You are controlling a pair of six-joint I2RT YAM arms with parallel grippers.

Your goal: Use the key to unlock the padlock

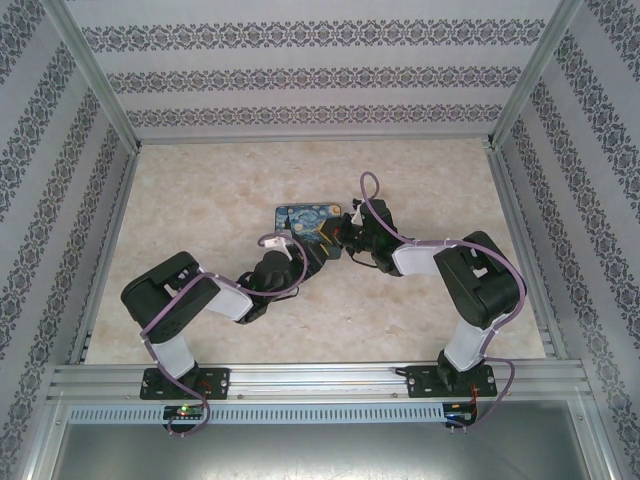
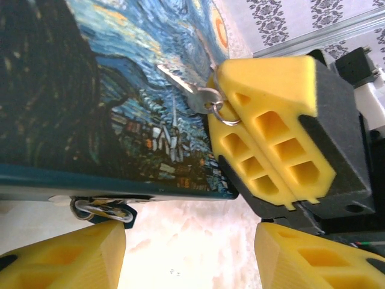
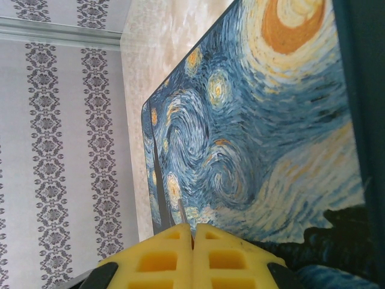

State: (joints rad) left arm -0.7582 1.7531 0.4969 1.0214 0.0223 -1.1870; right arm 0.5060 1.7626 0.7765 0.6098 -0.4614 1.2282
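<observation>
Grips the key (image 2: 195, 91) in the right pincer (image 2: 230, 117) over the starry-night tin (image 2: 78, 90); spreads the left pincer (image 2: 189, 259) wide by the padlock (image 2: 101, 210); leaves insertion and turning undone.

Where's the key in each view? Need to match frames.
Top external: too small to make out; sits at the right gripper tip, over the tin.
Left wrist: key upper centre, pinched in the right gripper, blade over the tin.
Right wrist: blade tip bottom centre, poking from the shut right gripper.
Shared landmark: the tin.
</observation>
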